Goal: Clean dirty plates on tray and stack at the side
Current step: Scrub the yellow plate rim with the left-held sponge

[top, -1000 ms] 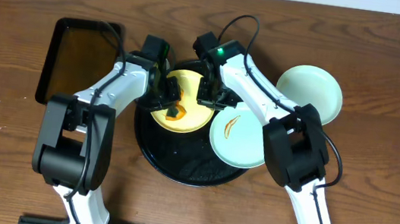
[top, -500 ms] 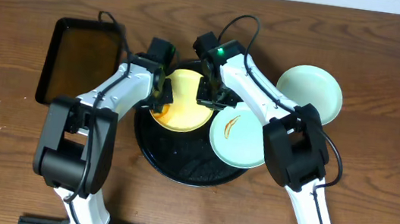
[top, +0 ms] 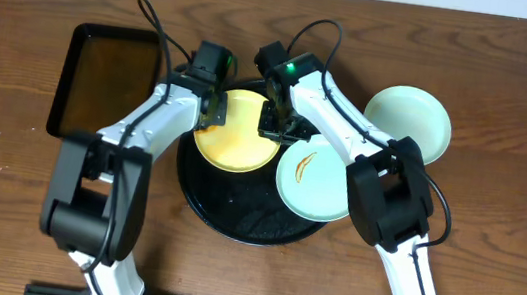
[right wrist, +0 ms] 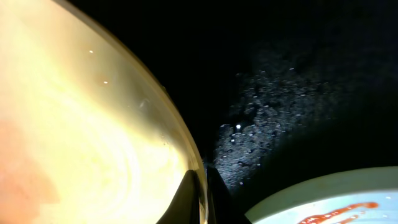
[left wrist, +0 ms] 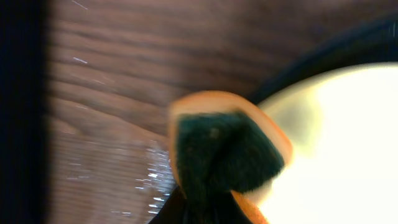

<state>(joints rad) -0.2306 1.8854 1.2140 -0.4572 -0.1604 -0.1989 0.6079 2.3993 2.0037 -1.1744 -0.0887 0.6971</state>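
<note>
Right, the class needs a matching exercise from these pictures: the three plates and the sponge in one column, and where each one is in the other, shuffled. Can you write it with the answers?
Things
1. yellow plate
2. smeared mint plate
3. plain mint plate
4. sponge

Places
A. on the bare table, right of the round tray
B. gripped by the left end effector, at the yellow plate's left edge
C. on the round tray, rim pinched by the right end effector
D. lying over the round tray's right rim

Pairs: 1-C; 2-D; 3-A; 4-B
</note>
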